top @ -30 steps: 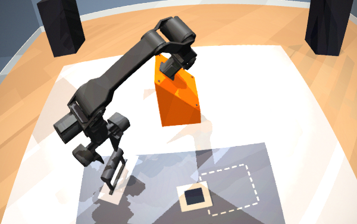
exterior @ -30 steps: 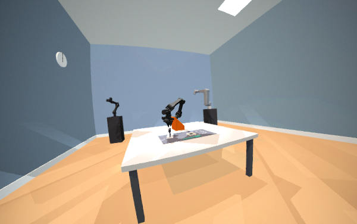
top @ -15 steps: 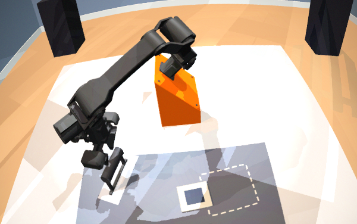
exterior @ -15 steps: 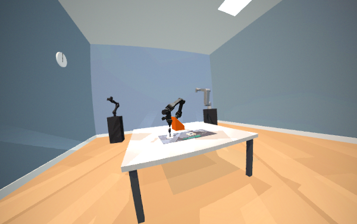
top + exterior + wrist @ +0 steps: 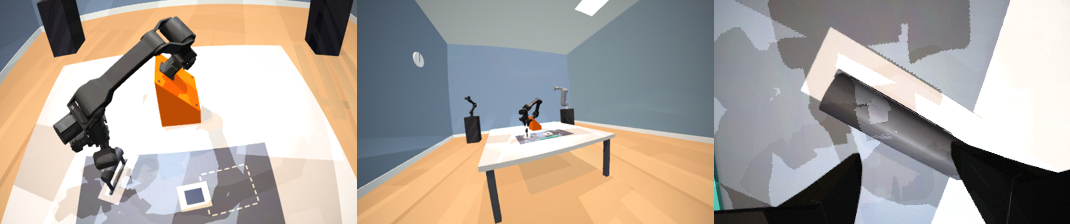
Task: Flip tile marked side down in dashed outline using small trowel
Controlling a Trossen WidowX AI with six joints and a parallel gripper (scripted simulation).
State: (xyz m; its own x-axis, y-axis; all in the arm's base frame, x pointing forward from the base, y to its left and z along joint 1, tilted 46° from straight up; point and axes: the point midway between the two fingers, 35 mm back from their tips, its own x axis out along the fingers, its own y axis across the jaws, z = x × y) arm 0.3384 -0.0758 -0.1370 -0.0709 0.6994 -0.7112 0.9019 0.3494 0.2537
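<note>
The trowel (image 5: 107, 176) (image 5: 526, 133) (image 5: 881, 111) stands blade-down on the left part of the mat (image 5: 268, 182), its dark round handle raised over the pale flat blade. My gripper (image 5: 109, 164) (image 5: 526, 126) (image 5: 906, 154) is open low at the handle. In the wrist view the handle runs diagonally; its near end meets or passes behind the right finger, and the left finger is off its side. Nothing is gripped. The white tile (image 5: 194, 196) (image 5: 548, 133) lies flat, dark square up, across the left side of the dashed outline (image 5: 257, 203). Exact finger contact is hidden.
The orange wedge base (image 5: 181, 104) (image 5: 535, 124) stands on the white table (image 5: 247, 98) (image 5: 497, 158) behind the mat. A green strip (image 5: 548, 137) lies along the mat's front. Dark pedestals (image 5: 63, 30) (image 5: 328, 30) stand beyond the table.
</note>
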